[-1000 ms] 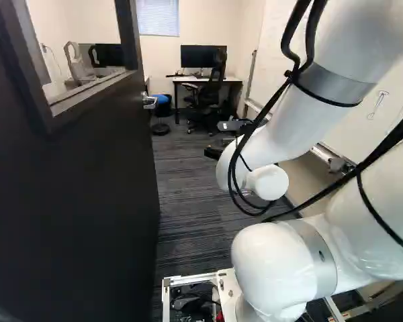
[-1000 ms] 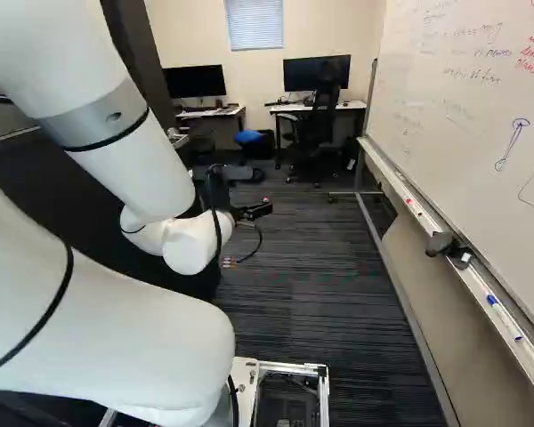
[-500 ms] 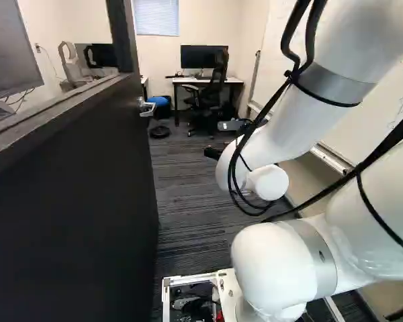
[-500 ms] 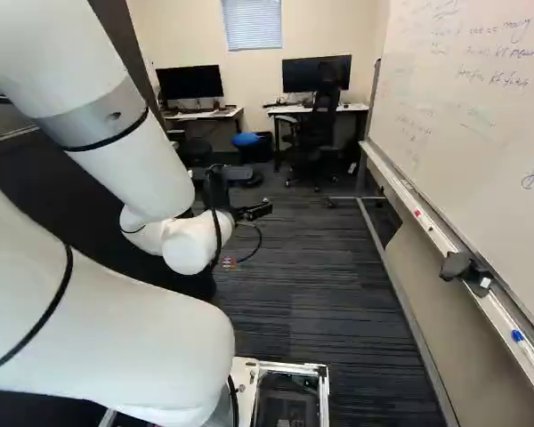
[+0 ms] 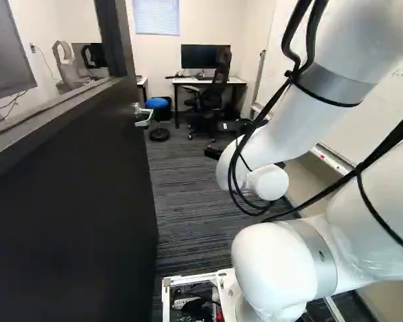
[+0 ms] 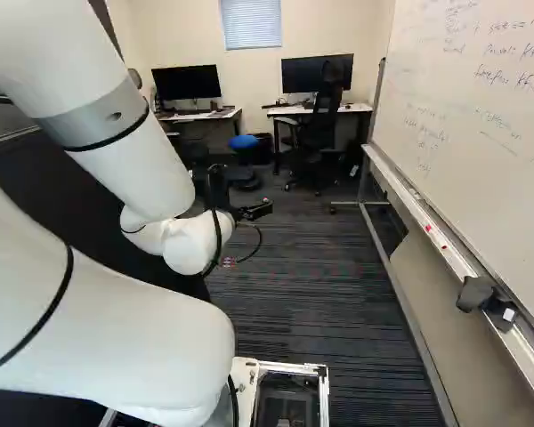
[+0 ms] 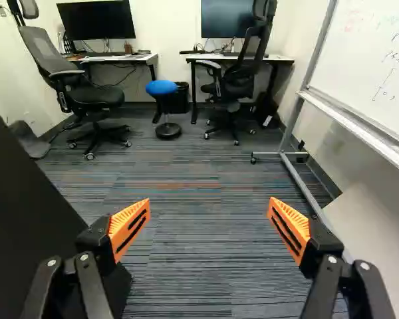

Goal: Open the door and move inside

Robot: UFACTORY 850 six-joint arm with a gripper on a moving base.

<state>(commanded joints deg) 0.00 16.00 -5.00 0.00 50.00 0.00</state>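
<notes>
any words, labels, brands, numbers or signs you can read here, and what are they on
None can be quoted with certainty.
Whiteboard: several handwritten lines, too small and blurred to read.
Door: no label or sign on the part that shows.
Monitors across the room: dark screens, no readable text.
</notes>
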